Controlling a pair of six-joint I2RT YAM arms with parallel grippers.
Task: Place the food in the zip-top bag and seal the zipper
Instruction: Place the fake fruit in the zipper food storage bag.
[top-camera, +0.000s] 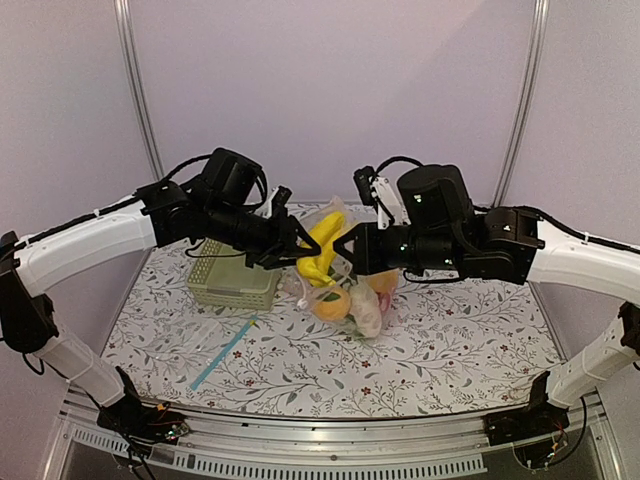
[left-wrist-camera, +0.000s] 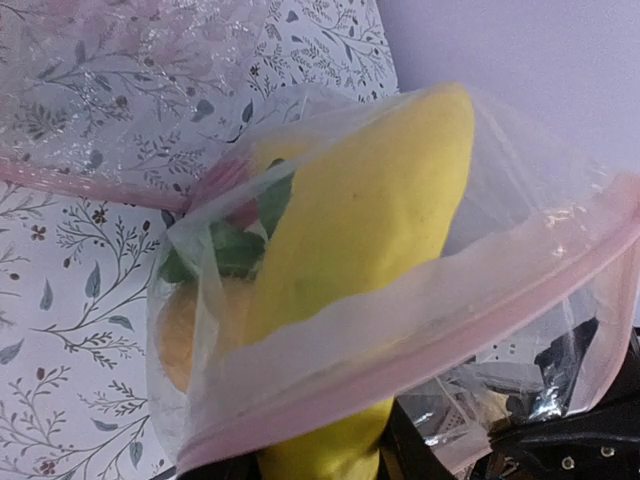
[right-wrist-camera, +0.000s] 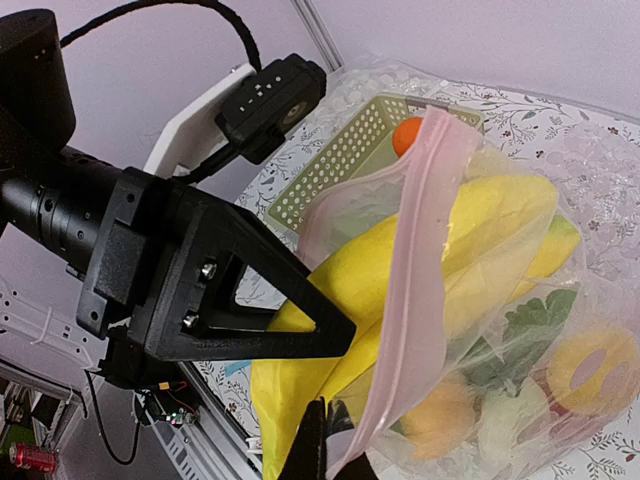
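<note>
Loading: left tool (top-camera: 300, 254) pinches banana (top-camera: 324, 240), half into zip-top bag (left-wrist-camera: 540, 190); right tool (top-camera: 346, 249) pressed together on zipper (right-wrist-camera: 405, 290). Next I push deeper, release.

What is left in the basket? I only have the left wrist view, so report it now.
Observer: An orange round piece shows inside the green basket, beyond the bag.
Operator: Tell me what holds the bag up.
Observer: The right gripper is shut on the zip-top bag at its pink zipper.
Operator: Confirm the grip on the banana.
Observer: The left gripper is closed on the banana, on the end outside the bag.
</note>
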